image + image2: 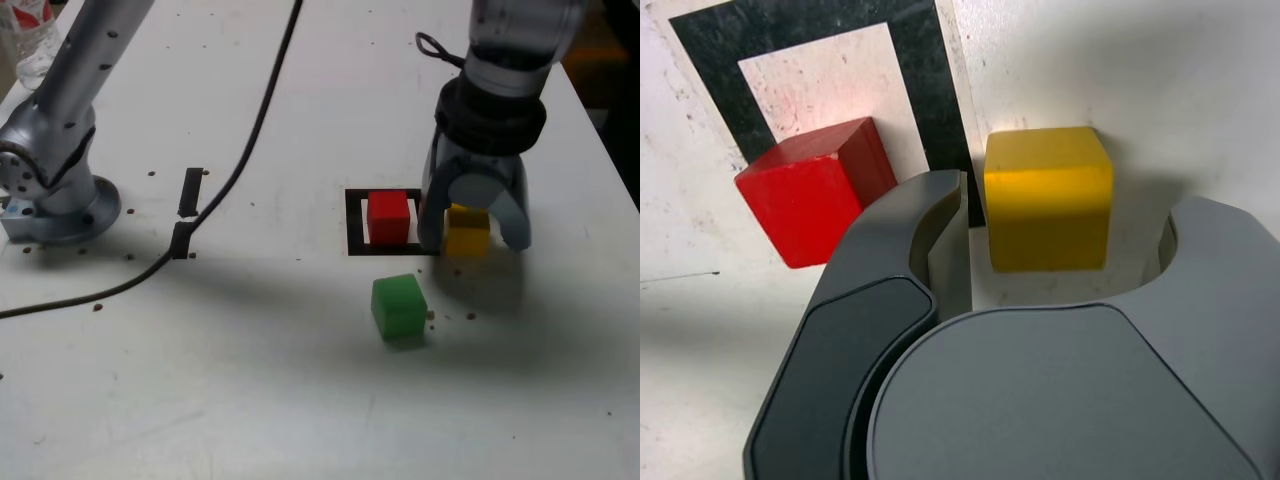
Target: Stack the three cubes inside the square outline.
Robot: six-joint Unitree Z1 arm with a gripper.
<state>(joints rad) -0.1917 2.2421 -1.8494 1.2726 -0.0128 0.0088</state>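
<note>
The red cube (388, 218) (810, 205) stands inside the square outline (355, 222) (710, 45). Just outside that outline, on the exterior view's right, the yellow cube (467, 232) (1048, 200) rests on the table. My gripper (475, 240) (1065, 200) is lowered over the yellow cube, one finger on each side. It is open, and the wrist view shows a gap beside each finger. One finger stands between the red and yellow cubes. The green cube (399, 306) sits alone nearer the camera, outside the outline.
The arm's base (60, 190) is bolted at the exterior view's left. A black cable (250, 140) trails across the table past two short black tape strips (190, 190). A plastic bottle (25, 35) stands at the far left corner. The table edge runs close on the right.
</note>
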